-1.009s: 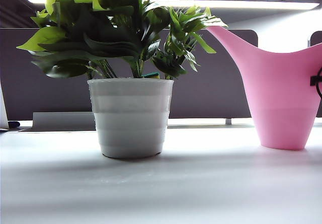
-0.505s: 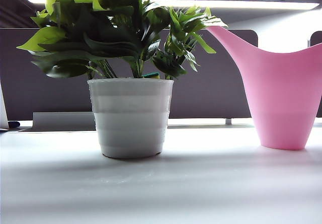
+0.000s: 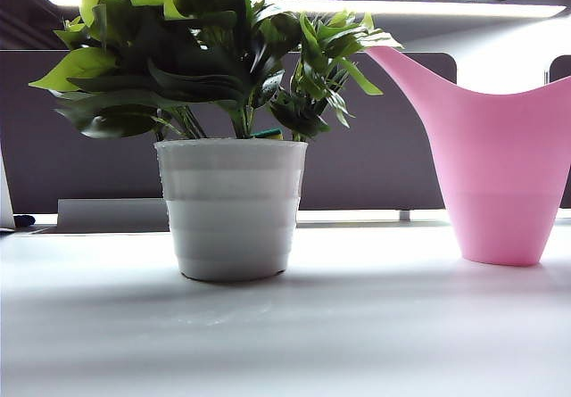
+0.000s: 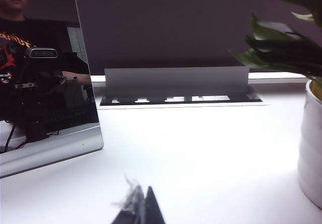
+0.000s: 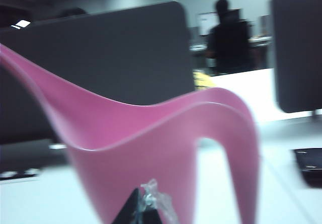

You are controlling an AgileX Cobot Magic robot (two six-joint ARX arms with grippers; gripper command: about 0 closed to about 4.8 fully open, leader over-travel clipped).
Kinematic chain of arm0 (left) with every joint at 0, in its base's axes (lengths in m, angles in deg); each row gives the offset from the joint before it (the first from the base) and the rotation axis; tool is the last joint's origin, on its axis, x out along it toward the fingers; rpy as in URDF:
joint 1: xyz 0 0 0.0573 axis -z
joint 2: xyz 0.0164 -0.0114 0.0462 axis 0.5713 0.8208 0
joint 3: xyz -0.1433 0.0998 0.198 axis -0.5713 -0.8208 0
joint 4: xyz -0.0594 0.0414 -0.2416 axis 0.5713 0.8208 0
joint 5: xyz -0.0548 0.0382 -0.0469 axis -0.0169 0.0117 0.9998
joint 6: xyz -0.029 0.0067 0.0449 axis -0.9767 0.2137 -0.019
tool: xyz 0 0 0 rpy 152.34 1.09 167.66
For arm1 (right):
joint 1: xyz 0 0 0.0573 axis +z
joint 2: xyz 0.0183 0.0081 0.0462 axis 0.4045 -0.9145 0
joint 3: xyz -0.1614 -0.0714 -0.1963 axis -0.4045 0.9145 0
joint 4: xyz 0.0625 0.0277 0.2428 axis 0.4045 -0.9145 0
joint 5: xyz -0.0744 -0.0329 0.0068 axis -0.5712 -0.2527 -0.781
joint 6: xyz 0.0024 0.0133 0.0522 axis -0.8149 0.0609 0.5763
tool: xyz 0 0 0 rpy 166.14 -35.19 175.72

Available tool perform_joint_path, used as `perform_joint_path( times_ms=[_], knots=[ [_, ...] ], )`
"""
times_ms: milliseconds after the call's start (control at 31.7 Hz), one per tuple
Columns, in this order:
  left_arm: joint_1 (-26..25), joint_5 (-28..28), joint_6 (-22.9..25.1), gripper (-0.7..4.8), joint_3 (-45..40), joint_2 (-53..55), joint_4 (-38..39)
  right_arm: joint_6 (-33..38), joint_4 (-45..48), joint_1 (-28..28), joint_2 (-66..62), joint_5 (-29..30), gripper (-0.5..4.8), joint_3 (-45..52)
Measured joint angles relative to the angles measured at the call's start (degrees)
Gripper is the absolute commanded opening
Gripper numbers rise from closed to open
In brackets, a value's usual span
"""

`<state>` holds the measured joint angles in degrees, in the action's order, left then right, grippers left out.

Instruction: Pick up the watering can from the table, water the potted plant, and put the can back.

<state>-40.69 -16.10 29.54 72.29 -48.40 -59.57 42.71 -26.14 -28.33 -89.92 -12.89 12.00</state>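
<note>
watering can (image 3: pixel 500 174): upright on the table (image 3: pixel 357 326), right of the potted plant (image 3: pixel 232 129), apart from it.
right gripper (image 5: pixel 143 211): fingers pressed together, empty, just behind the can's handle.
left gripper (image 4: pixel 138 209): fingertips together, low at the far left, near the pot.
step: looks finished; keep clear of the can.
around: a mirror panel (image 4: pixel 45 78) stands at the left, obstructing nothing.

Exterior camera sits low at table (image 3: pixel 357 326) level, close to the potted plant (image 3: pixel 232 129) and watering can (image 3: pixel 500 165). Left wrist camera shares the plant (image 4: pixel 307 83); right wrist camera, the can (image 5: pixel 166 148).
</note>
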Motion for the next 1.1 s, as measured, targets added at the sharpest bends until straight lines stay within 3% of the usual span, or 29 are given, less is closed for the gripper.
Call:
perform_joint_path(
  times_ms=[189, 378, 978, 1104],
  knots=[
    [-0.02, 0.0, 0.0, -0.05, 0.0, 0.0, 0.0, 4.35, -6.95, 0.0, 8.07, 6.14, -0.06, 0.0],
    [-0.02, 0.0, 0.0, -0.05, 0.0, 0.0, 0.0, 4.52, -7.5, 0.0, 11.87, 11.58, -0.06, 0.0],
    [-0.02, 0.0, 0.0, -0.05, 0.0, 0.0, 0.0, 4.52, -7.76, -0.02, 12.39, 11.98, -0.06, 0.0],
    [-0.02, -0.04, 0.0, -0.05, 0.02, 0.0, 0.02, 4.55, -13.57, -0.11, 20.04, 12.13, -0.05, -0.02]
  ],
)
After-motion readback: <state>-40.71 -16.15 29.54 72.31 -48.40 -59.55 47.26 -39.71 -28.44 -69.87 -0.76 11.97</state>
